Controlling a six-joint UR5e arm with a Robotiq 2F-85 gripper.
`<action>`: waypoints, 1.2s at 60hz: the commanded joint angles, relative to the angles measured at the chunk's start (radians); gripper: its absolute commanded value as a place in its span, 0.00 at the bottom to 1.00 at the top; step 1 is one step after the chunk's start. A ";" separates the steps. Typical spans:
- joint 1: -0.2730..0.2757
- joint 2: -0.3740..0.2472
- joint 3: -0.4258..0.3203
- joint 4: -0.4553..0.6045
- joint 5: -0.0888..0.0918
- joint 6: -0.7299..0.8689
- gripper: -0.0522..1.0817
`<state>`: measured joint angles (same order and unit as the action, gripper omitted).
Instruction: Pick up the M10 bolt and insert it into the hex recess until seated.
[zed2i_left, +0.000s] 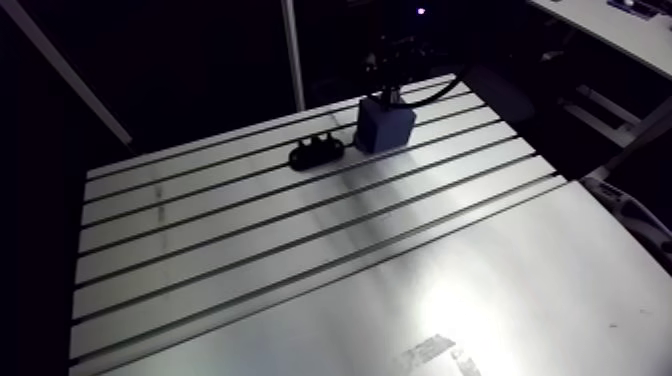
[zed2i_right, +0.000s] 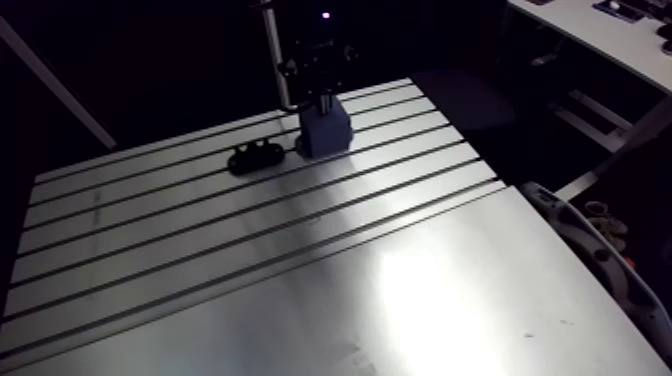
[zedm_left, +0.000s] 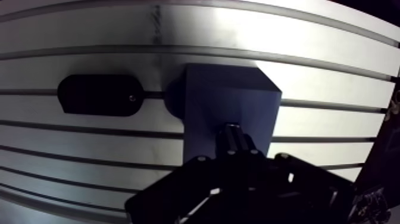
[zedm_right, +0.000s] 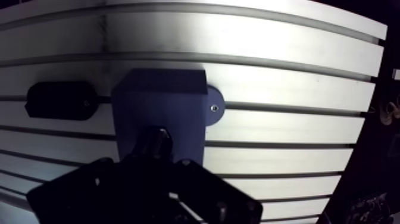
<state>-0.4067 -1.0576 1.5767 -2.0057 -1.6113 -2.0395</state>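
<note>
A blue block (zedm_left: 229, 98) stands on the slotted table (zedm_left: 309, 36), fixed by a round foot with a screw (zedm_right: 214, 108). My gripper (zedm_left: 235, 148) hangs right over the block's top face. Its dark fingers are drawn together around a short dark cylinder, the M10 bolt (zedm_left: 234, 134), which points down at the block. The hex recess is hidden under the bolt and the gripper. In the arm view the block (zed2i_left: 385, 125) sits near the table's far edge, with the gripper's dark shape directly above it.
A black oval holder (zedm_left: 98, 95) lies on the table beside the block, seen in the arm view as a low dark piece (zed2i_left: 316, 152). Long slots run across the table. A smooth plate (zed2i_left: 520, 300) covers the near part.
</note>
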 joint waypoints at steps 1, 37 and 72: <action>0.000 0.000 -0.001 0.000 0.000 0.000 0.99; 0.001 0.000 0.004 0.000 -0.002 -0.002 0.99; 0.002 0.000 0.005 0.000 -0.002 -0.002 0.99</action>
<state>-0.4051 -1.0575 1.5802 -2.0058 -1.6130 -2.0408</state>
